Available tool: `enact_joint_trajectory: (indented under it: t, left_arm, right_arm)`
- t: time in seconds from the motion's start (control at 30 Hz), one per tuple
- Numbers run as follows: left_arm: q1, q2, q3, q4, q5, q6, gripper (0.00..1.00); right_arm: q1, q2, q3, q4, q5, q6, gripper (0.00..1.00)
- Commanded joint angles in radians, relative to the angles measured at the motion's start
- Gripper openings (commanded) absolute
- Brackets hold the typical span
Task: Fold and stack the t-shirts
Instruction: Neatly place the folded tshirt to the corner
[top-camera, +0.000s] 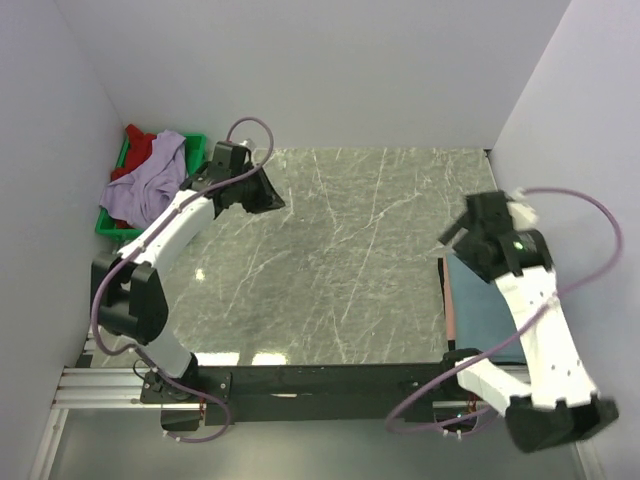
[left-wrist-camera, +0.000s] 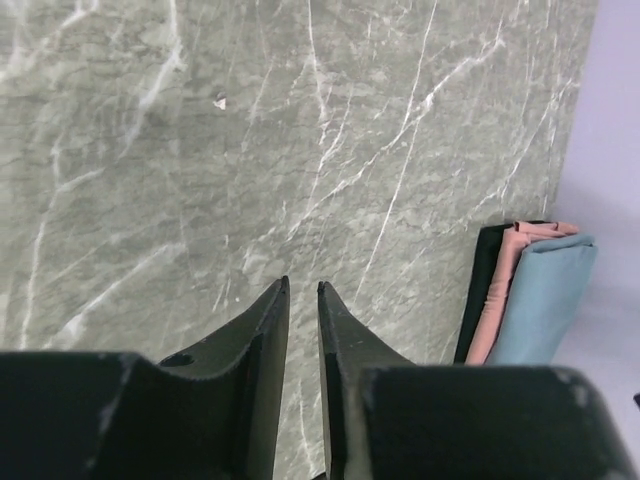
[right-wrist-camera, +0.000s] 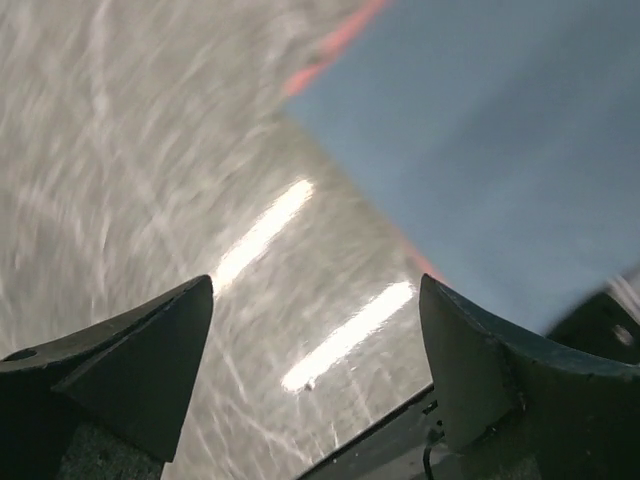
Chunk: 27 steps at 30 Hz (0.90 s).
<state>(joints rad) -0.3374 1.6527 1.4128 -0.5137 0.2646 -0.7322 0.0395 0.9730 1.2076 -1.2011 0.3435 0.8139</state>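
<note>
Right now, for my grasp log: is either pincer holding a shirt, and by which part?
Nothing is held. The right pincer gapes empty beside the folded grey-blue shirt; the left pincer, narrowly open, has only bare table beneath it.

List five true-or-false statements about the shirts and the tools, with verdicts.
1. The blue shirt lies folded on the pink shirt. True.
2. The right tool grips the blue shirt. False: its jaws stand wide open and hold nothing.
3. The lavender shirt is folded on the blue shirt. False: it lies crumpled in the green tray.
4. The red shirt is in the tray. True.
5. The left tool holds nothing. True.
</note>
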Motion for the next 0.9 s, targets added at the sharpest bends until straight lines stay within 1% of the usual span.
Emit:
enact_joint_trajectory:
  t: [0.0,0.03,0.07,0.1,0.2,0.23,0.3,0.33,0.43,0.6,0.7,0.77,0.87]
  left_arm:
    - [0.023,-0.085,-0.050,0.026,-0.010,0.024,0.24]
    - [0.034,-0.115,-0.064,0.030,-0.016,0.027,0.24]
    - [0.035,-0.131,-0.080,0.032,-0.022,0.034,0.25]
    - [0.040,-0.146,-0.107,0.030,-0.034,0.040,0.25]
    - [0.041,-0.212,-0.168,0.029,-0.090,0.065,0.27]
    - [0.044,-0.246,-0.184,0.030,-0.103,0.071,0.27]
    - [0.044,-0.281,-0.233,0.035,-0.145,0.080,0.28]
    - [0.046,-0.313,-0.248,0.044,-0.149,0.083,0.28]
    - [0.046,-0.375,-0.308,0.056,-0.168,0.089,0.28]
    - [0.046,-0.447,-0.389,0.060,-0.197,0.116,0.29]
    - [0.046,-0.475,-0.397,0.044,-0.215,0.125,0.29]
    - [0.046,-0.491,-0.400,0.041,-0.217,0.122,0.29]
    - [0.046,-0.513,-0.414,0.052,-0.214,0.114,0.30]
  right_arm:
    - [0.218,0.108,0.093,0.100,0.107,0.071,0.90]
    - [0.255,0.163,0.110,0.129,0.117,0.077,0.90]
    - [0.287,0.185,0.131,0.150,0.126,0.074,0.90]
    - [0.359,0.203,0.138,0.175,0.144,0.062,0.90]
    - [0.445,0.251,0.138,0.308,0.123,0.021,0.91]
    - [0.465,0.263,0.129,0.392,0.095,-0.010,0.91]
    - [0.505,0.274,0.093,0.474,0.065,-0.056,0.91]
    - [0.517,0.289,0.083,0.541,0.039,-0.068,0.91]
    - [0.549,0.312,0.067,0.613,0.043,-0.093,0.92]
    - [0.582,0.273,-0.043,0.747,0.019,-0.172,0.93]
    - [0.585,0.257,-0.066,0.755,0.032,-0.205,0.93]
    - [0.585,0.256,-0.071,0.736,0.040,-0.196,0.93]
    - [0.583,0.236,-0.092,0.756,-0.012,-0.187,0.94]
